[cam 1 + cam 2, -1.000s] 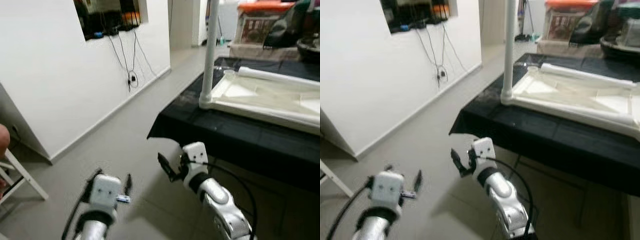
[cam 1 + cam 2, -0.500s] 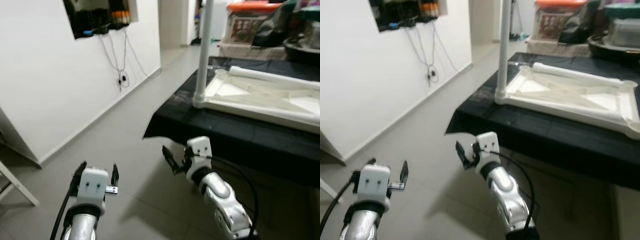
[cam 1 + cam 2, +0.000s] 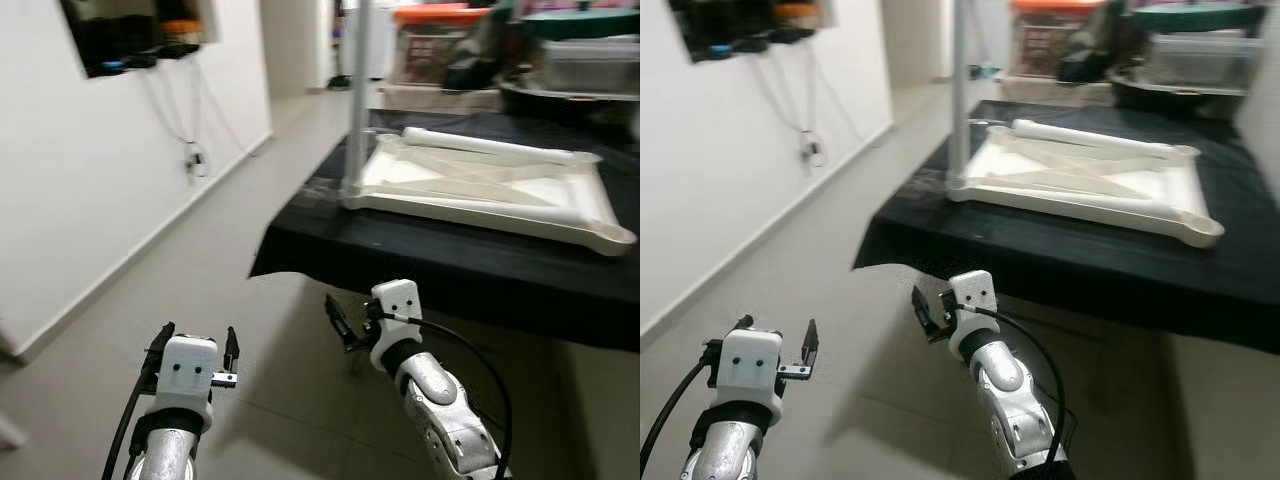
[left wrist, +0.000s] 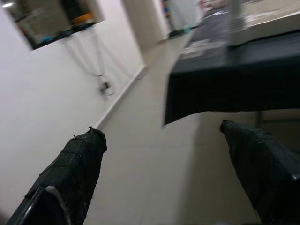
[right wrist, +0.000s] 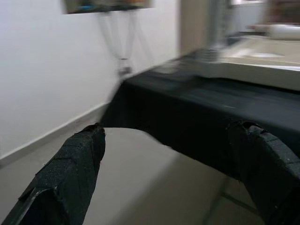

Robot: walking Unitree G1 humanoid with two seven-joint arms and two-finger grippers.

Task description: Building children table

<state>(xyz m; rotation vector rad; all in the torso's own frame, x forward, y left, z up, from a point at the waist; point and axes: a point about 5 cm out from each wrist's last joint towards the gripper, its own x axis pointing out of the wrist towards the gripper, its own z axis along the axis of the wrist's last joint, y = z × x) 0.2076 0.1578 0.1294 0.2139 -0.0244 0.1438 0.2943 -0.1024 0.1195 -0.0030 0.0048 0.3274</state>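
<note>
An upturned white children's table top [image 3: 480, 185] lies on a black-draped table [image 3: 420, 250]. One white leg [image 3: 357, 100] stands upright at its near-left corner. A loose white leg [image 3: 480, 147] lies along its far side. My left gripper [image 3: 198, 332] hangs open and low over the floor, well short of the table. Just below and in front of the table's near edge, my right gripper [image 3: 340, 322] is open too. In the wrist views the left fingers [image 4: 79, 159] and right fingers [image 5: 70, 164] stand wide apart with nothing between them.
A white wall [image 3: 90, 190] runs along the left, with dangling cables [image 3: 190, 150] under a niche. Storage boxes and bins [image 3: 440, 50] stand behind the table. Grey tiled floor [image 3: 200, 270] stretches between the wall and the table.
The camera has swung right, so the table top now sits more centred and a chair at the left has left the picture. The left gripper has stayed about level; both stay open.
</note>
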